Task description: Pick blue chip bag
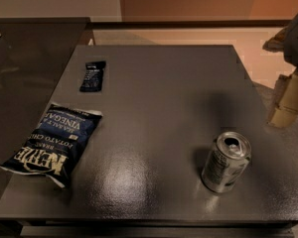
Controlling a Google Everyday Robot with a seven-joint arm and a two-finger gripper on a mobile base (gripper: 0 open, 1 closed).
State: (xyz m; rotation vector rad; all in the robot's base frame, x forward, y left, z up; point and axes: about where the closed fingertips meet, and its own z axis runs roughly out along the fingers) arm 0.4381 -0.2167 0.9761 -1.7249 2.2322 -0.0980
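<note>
A blue chip bag (49, 144), small dark packet (93, 76) and can (226, 161) on a dark table (164, 93).
The bag lies flat at front left, the packet behind it, the opened can upright at front right; the gripper (289, 99) hovers off the right edge, well apart from the bag, open and empty.

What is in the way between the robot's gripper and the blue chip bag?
Nothing sits right on that line. The gripper is at the right edge, the blue chip bag far left. The silver can stands close beside the straight path, on the camera's side.
</note>
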